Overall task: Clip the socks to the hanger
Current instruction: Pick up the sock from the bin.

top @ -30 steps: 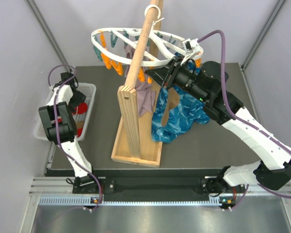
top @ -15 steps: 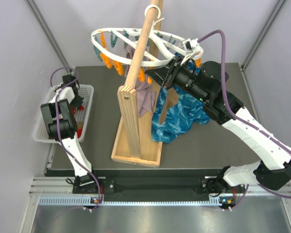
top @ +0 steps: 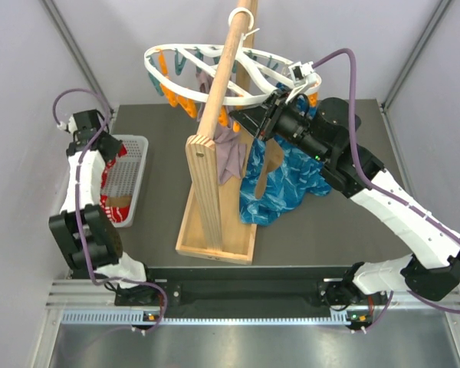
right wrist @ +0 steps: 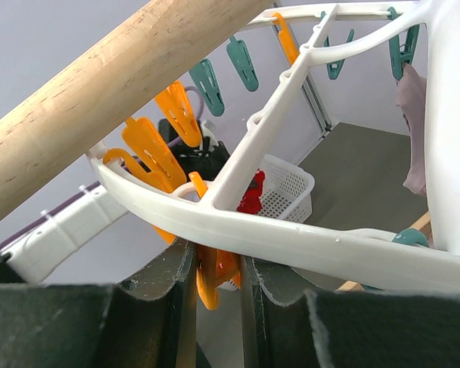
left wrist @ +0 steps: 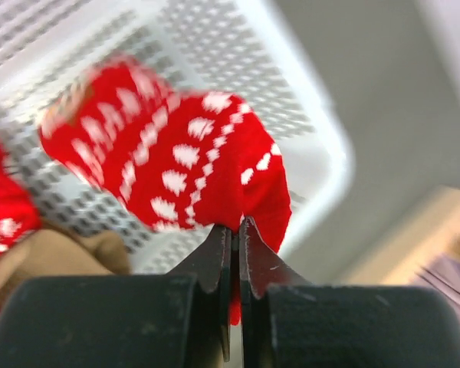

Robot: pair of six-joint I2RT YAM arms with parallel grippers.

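Risen from the basket (top: pixel 136 172), the left hand (left wrist: pixel 236 230) pinches a red sock (left wrist: pixel 176 161). At its six o'clock the right hand (right wrist: pixel 217 259) squeezes an orange peg (right wrist: pixel 207 287) on the hanger (top: pixel 253 96).

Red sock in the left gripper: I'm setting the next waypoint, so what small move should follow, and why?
Probably raise the left gripper and carry it rightward toward the hanger. Its jaws are shut on the red sock at its edge, the sock hangs above the white basket, and the right gripper is clamped on an orange peg under the hanger's ring, seemingly ready to receive it.
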